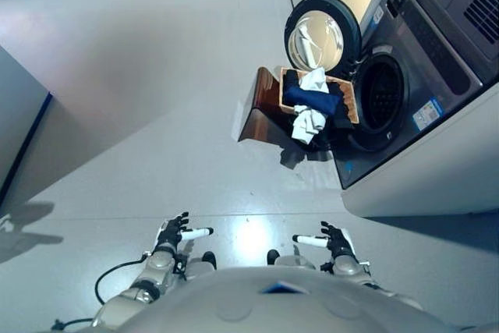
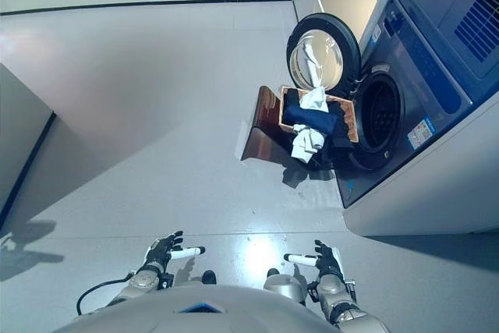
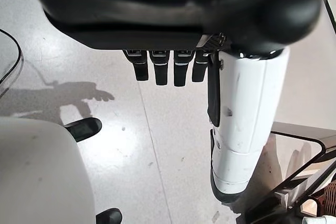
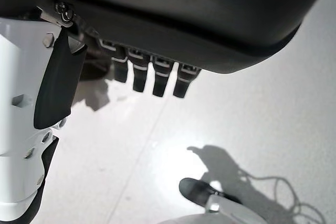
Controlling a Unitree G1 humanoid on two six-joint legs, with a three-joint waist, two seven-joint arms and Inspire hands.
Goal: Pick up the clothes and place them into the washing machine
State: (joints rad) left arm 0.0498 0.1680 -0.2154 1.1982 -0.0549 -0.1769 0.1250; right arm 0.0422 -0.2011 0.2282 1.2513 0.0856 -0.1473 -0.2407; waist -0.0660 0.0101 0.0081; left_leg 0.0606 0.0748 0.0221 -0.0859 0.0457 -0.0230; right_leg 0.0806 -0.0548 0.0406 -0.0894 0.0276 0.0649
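Eye views: clothes (image 1: 312, 107) heaped in basket (image 1: 350, 99) on stool (image 1: 261, 111) at 1 o'clock, against open washing machine (image 2: 380, 112), handy for loading. Wrist views: our left hand (image 3: 173, 66) and right hand (image 4: 152, 77) relaxed, empty, well short.

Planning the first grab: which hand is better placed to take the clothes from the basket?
Probably the right hand: the basket of clothes sits ahead toward its side. Left hand is farther; both are open, empty.
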